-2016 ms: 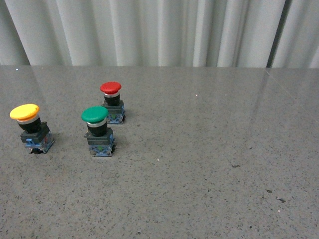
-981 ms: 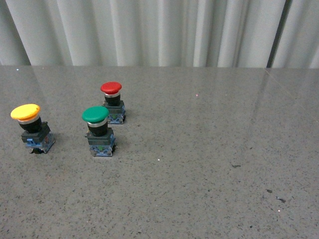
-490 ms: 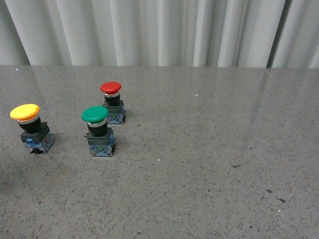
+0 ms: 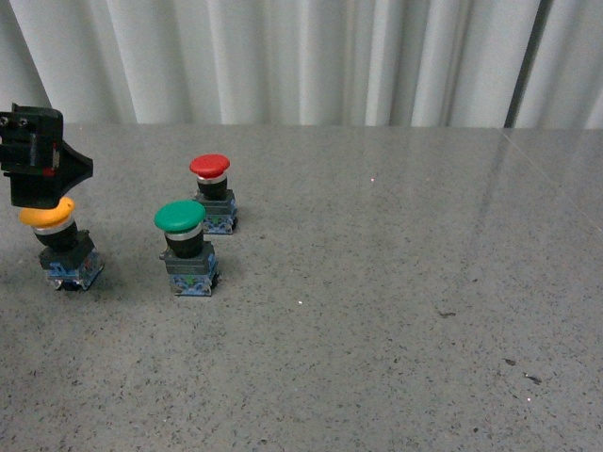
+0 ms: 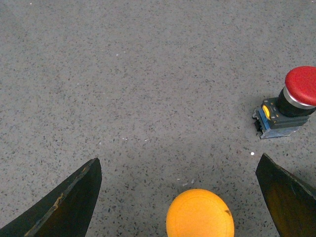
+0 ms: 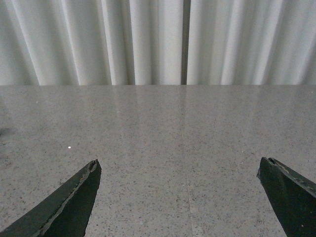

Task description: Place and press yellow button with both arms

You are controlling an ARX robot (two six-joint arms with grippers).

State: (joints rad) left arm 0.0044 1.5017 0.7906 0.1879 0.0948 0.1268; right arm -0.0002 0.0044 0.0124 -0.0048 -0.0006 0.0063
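Grey speckled stone table lies bare rightward; the yellow button, smooth domed cap, stands upright at far left under the left gripper, spread wide, empty; green button and red button stand nearby; right gripper wide, empty.

The left gripper comes into the front view, where no arm showed before. The yellow button now sits just beneath it, its cap partly covered, between the spread fingers.

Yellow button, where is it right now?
In the front view the yellow button stands far left on the table, beside the green button, just below the open left gripper.
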